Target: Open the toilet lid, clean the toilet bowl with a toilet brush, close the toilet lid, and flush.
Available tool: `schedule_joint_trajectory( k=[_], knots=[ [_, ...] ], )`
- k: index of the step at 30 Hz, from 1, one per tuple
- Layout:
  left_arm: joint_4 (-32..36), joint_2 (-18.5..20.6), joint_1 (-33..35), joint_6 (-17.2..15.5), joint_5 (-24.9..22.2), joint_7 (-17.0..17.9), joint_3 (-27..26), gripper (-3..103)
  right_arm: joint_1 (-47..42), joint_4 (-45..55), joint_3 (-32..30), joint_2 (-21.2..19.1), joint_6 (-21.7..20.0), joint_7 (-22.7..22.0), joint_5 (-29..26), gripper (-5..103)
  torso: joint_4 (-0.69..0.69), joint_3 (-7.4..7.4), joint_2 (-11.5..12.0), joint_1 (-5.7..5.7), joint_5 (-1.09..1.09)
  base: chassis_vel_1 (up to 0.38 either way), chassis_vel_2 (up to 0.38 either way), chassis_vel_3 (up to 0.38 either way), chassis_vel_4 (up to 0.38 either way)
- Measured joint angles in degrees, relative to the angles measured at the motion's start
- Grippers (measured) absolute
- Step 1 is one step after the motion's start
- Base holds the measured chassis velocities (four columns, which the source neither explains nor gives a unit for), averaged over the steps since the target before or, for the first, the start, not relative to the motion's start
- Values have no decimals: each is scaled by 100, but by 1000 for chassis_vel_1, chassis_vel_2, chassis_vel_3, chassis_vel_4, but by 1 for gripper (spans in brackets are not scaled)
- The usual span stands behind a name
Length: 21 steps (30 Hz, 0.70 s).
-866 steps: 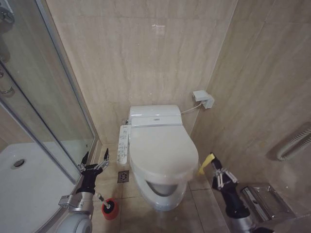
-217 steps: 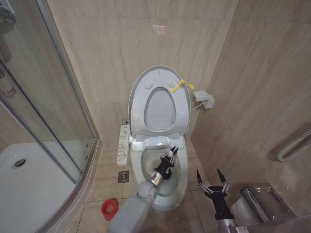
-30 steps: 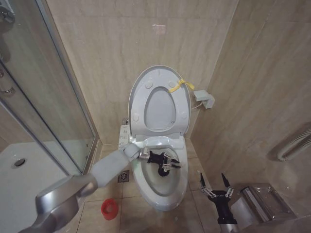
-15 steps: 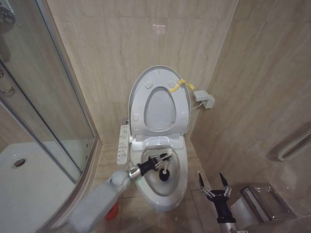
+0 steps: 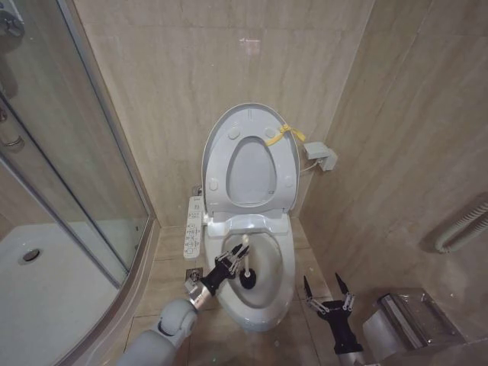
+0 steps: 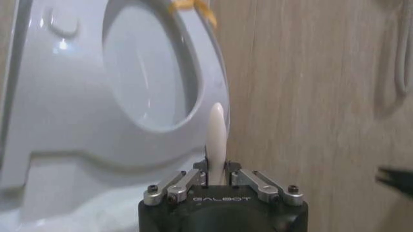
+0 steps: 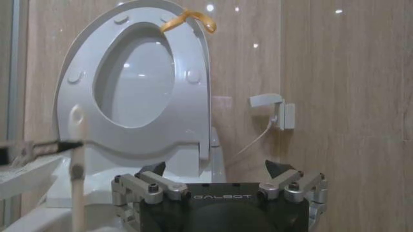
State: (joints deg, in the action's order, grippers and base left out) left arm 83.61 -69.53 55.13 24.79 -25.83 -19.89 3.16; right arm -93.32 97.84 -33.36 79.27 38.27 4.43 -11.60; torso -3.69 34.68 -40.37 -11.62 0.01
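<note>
The toilet lid (image 5: pixel 217 141) stands upright against the wall with the ring seat raised against it and a yellow ribbon (image 5: pixel 285 135) at its edge. Below it the white toilet bowl (image 5: pixel 284 276) lies uncovered. My left gripper (image 5: pixel 231 264) is over the bowl's left side, shut on the pale handle of the toilet brush (image 5: pixel 244 252), whose dark head (image 5: pixel 248 280) is down inside the bowl. The left wrist view shows the handle (image 6: pixel 217 137) clamped in that gripper (image 6: pixel 217 174), with the lid (image 6: pixel 71 111) behind. My right gripper (image 5: pixel 327 293) hangs open, low beside the bowl's right side (image 7: pixel 216 169).
A long button panel (image 5: pixel 193 229) runs along the bowl's left side, with a floor drain (image 5: pixel 191 275) below it. The glass shower wall (image 5: pixel 69 160) closes off the left. A wall box (image 5: pixel 319 155), a grab rail (image 5: pixel 460 229) and a metal box (image 5: pixel 412 316) are on the right.
My left arm has swung round and now reaches in from the front left. The brush handle stands more upright and its head sits slightly nearer the bowl's left. The right gripper dropped a little.
</note>
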Motion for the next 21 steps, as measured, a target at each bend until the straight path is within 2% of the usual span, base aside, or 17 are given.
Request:
schedule_joint_trajectory(
  k=[7, 10, 11, 13, 14, 15, 16, 17, 19, 21],
  knots=[
    [25, -433, 24, 58, 136, 62, -97, 18, -141, 57, -65, -12, 48, 11, 6, 100, 2, 0, 0, 0, 1, 0, 0, 0, 0],
    [-178, -860, -69, 112, 215, 27, -156, 18, -218, 73, -97, -13, 79, 17, 9, 100, 2, 0, 0, -1, 1, 0, 0, 0, 0],
    [-178, -860, -69, 112, 215, 27, -156, 18, -218, 73, -97, -13, 79, 17, 9, 100, 2, 0, 0, -1, 1, 0, 0, 0, 0],
    [-378, -1174, -185, 167, 272, -27, -192, 18, -236, 79, -105, -5, 84, 19, 14, 100, 2, 1, 0, -1, 1, 0, 0, 0, 0],
    [-378, -1174, -185, 167, 272, -27, -192, 18, -236, 79, -105, -5, 84, 19, 14, 100, 2, 1, 0, -1, 1, 0, 0, 0, 0],
    [-613, -1469, -331, 251, 302, -84, -238, 18, -238, 80, -110, 13, 87, 19, 25, 100, 2, 1, 0, -1, 1, 0, 0, 0, 0],
    [-725, -1594, -398, 293, 310, -115, -251, 18, -238, 79, -110, 21, 87, 21, 31, 100, 1, 1, 0, -1, 2, 0, 0, 0, 0],
    [-725, -1594, -398, 293, 310, -115, -251, 18, -238, 79, -110, 21, 87, 21, 31, 100, 1, 1, 0, -1, 2, 0, 0, 0, 0],
    [-1087, -1925, -597, 431, 346, -230, -302, 18, -238, 68, -111, 43, 89, 23, 40, 100, 1, 1, 1, -1, 1, 0, 0, 0, 0],
    [-1222, -2022, -652, 479, 362, -276, -320, 18, -236, 64, -112, 49, 89, 24, 40, 100, 1, 1, 1, -1, 1, 0, 0, 0, 0]
  ],
)
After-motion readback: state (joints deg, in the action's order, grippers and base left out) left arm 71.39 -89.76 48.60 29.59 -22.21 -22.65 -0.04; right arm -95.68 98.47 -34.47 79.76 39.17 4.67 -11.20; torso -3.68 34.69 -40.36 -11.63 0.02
